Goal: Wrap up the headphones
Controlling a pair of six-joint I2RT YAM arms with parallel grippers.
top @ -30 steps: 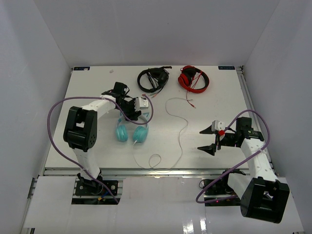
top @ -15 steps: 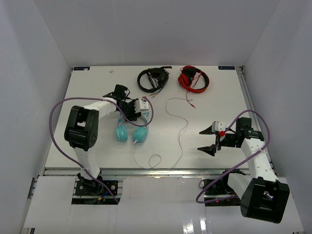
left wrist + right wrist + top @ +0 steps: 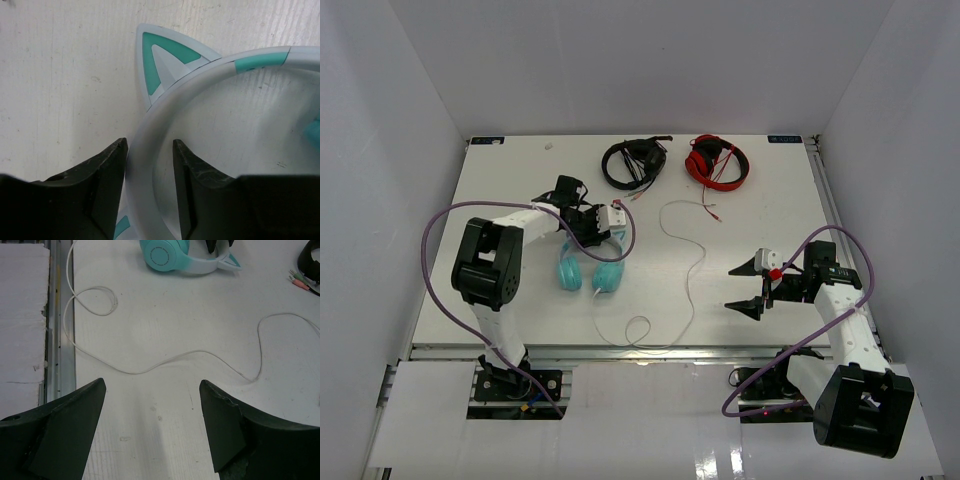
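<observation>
The teal headphones (image 3: 608,277) lie on the table's left half, ear cups toward the front. Their whitish headband (image 3: 200,75) with a teal cat ear runs between my left gripper's fingers. My left gripper (image 3: 588,236) straddles the headband (image 3: 150,150). The left finger touches the band, and a narrow gap shows at the right finger. The thin white cable (image 3: 690,280) snakes from the cups to a loop near the front edge, then toward the back. My right gripper (image 3: 745,287) is wide open and empty above the table, right of the cable (image 3: 175,357). The headphones also show in the right wrist view (image 3: 165,252).
Black headphones (image 3: 633,162) and red headphones (image 3: 717,160) lie at the back of the table. The cable's free end with its plug (image 3: 713,212) lies below the red pair. The cable loop (image 3: 95,300) lies next to the metal rail at the table's front edge (image 3: 60,340).
My left gripper has shifted slightly toward the front, down over the headband. The right arm and the cable have not moved.
</observation>
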